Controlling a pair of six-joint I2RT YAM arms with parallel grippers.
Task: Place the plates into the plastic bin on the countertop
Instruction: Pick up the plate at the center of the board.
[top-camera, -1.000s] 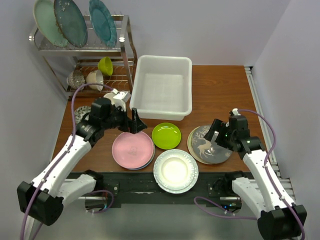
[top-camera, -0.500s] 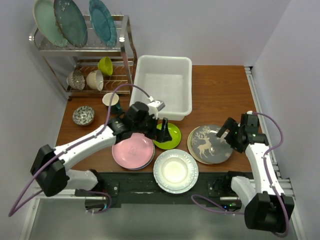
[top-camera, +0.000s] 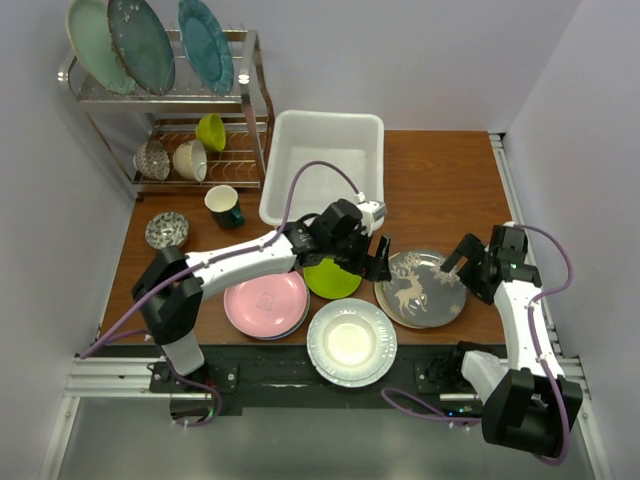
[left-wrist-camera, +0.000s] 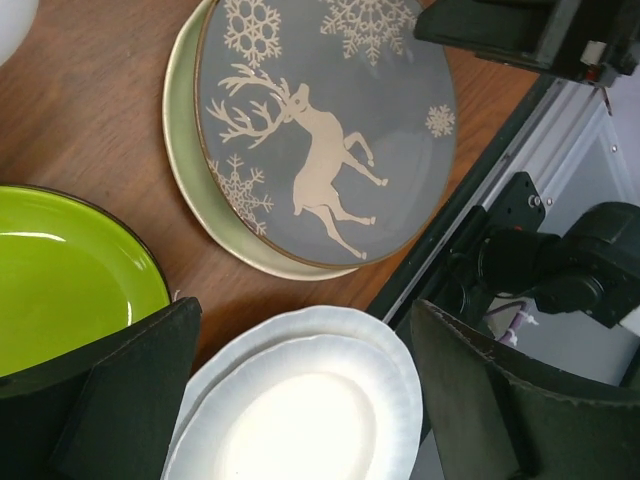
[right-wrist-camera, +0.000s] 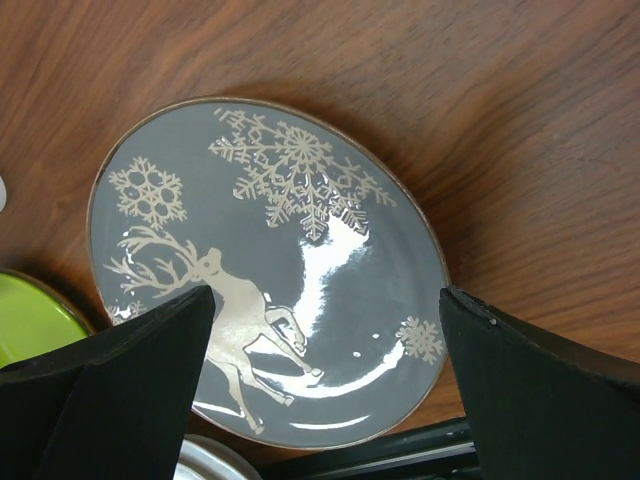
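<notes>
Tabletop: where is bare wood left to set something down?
The countertop is bare right of the plastic bin, behind the deer plate. The front is crowded with the pink plate, lime plate and white plate.

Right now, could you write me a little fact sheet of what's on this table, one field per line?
Bin: white plastic bin, no plates inside
Plates on countertop: pink plate, lime green plate, white fluted plate, grey deer plate
Under the deer plate: cream plate
Left gripper: open, over the gap between the lime green and deer plates
Right gripper: open, above the deer plate
Back left: dish rack
</notes>
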